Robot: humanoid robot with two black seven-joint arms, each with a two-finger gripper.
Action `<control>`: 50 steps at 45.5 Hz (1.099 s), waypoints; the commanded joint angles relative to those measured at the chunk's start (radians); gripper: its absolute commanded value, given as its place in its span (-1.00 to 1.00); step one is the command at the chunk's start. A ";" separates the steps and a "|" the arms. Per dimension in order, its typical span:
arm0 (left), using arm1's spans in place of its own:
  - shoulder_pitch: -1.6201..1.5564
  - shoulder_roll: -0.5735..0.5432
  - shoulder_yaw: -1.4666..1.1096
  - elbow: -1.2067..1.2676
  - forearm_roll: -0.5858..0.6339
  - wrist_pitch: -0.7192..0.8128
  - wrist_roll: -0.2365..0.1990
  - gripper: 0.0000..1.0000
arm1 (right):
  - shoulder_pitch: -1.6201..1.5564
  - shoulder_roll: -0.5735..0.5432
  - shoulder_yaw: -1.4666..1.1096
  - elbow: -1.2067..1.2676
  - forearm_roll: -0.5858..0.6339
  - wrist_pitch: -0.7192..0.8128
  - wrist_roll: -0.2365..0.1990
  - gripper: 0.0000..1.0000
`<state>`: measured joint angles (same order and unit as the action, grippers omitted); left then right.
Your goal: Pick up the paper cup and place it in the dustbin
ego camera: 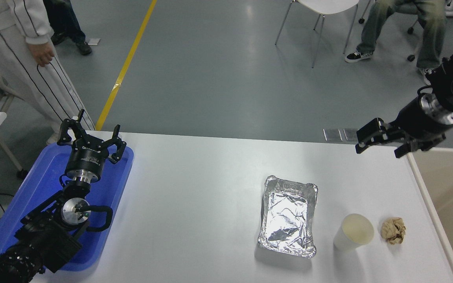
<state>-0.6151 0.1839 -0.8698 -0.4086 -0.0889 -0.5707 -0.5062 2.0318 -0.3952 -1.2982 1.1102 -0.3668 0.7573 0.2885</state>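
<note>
Only part of the dustbin (452, 204) was shown, cut off by the right edge. The paper cup (353, 232) was seen upright between a foil tray (288, 215) and a brown paper ball (393, 230). The right gripper (382, 144) was held empty, jaws spread, above the table's far right corner. The left gripper (89, 138) was parked open over a blue tray (34, 188).

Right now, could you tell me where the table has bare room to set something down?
The widest bare patch of the white table lies between the blue tray, under the parked left gripper, and the foil tray. It is crowded at the near right: foil tray, paper cup and crumpled brown paper ball sit close together.
</note>
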 commanded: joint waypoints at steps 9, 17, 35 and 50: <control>0.000 0.000 0.000 0.001 0.000 0.000 0.000 1.00 | 0.139 0.029 -0.049 0.048 -0.009 0.028 -0.032 1.00; 0.000 0.000 0.000 -0.001 0.000 -0.002 0.000 1.00 | 0.202 0.024 -0.113 0.069 -0.009 0.028 -0.032 1.00; -0.002 -0.001 0.000 -0.001 0.000 -0.002 0.000 1.00 | 0.214 0.006 -0.159 0.069 -0.043 0.028 -0.032 1.00; -0.002 -0.001 0.000 -0.001 0.000 -0.002 0.000 1.00 | 0.208 -0.014 -0.121 0.066 -0.047 0.028 -0.031 1.00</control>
<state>-0.6166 0.1829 -0.8701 -0.4096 -0.0890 -0.5722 -0.5062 2.2410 -0.3929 -1.4380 1.1780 -0.4057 0.7852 0.2565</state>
